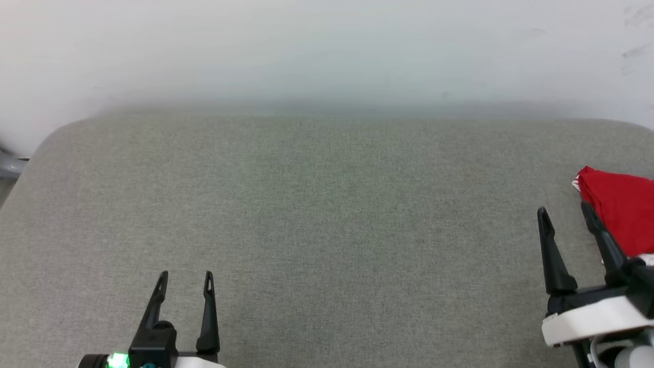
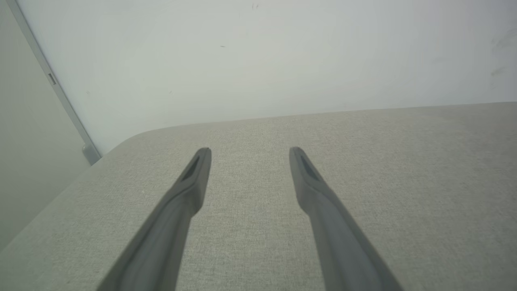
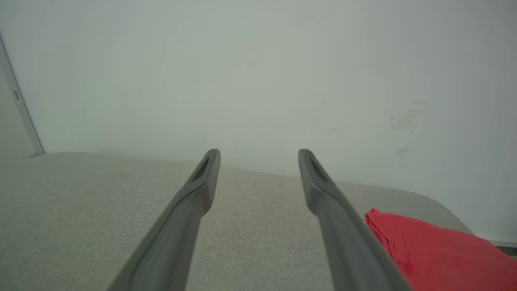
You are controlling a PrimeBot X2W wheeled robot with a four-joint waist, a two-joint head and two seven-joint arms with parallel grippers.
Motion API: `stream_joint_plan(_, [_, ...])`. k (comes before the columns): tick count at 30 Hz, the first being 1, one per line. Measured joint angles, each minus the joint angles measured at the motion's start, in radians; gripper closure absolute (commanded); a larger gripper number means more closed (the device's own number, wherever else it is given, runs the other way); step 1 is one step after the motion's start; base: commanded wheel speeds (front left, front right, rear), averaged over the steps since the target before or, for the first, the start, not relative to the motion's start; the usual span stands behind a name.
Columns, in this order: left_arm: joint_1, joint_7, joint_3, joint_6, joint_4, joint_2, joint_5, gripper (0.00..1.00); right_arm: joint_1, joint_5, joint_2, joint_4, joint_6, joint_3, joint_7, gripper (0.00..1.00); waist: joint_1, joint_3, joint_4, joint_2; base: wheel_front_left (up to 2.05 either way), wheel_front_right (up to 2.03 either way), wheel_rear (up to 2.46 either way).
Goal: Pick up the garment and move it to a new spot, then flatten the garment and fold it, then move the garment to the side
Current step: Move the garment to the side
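The garment (image 1: 621, 209) is a red cloth with a sliver of white at its corner, lying folded at the far right edge of the grey padded table (image 1: 327, 214) and cut off by the frame. My right gripper (image 1: 566, 214) stands open just left of it, its right finger (image 1: 603, 240) in front of the red cloth's edge, nothing between the fingers. In the right wrist view the garment (image 3: 436, 250) lies at the lower right, beside the open right gripper (image 3: 258, 155). My left gripper (image 1: 186, 278) is open at the lower left over bare table, also open in its wrist view (image 2: 249, 151).
A pale wall (image 1: 327, 51) runs right behind the table's rounded far edge. A grey upright strip (image 2: 52, 81) stands by the wall past the table's left corner. The wide middle of the table is bare grey fabric.
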Motion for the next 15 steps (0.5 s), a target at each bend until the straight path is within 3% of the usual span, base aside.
stream_joint_plan(15, [0.045,0.000,-0.009,-0.029,0.004,-0.012,0.004,0.00,0.178,-0.035,0.089,0.008,0.000,-0.014,-0.035,0.00,0.0001,-0.052,0.016,0.0000,0.00,0.00,0.00])
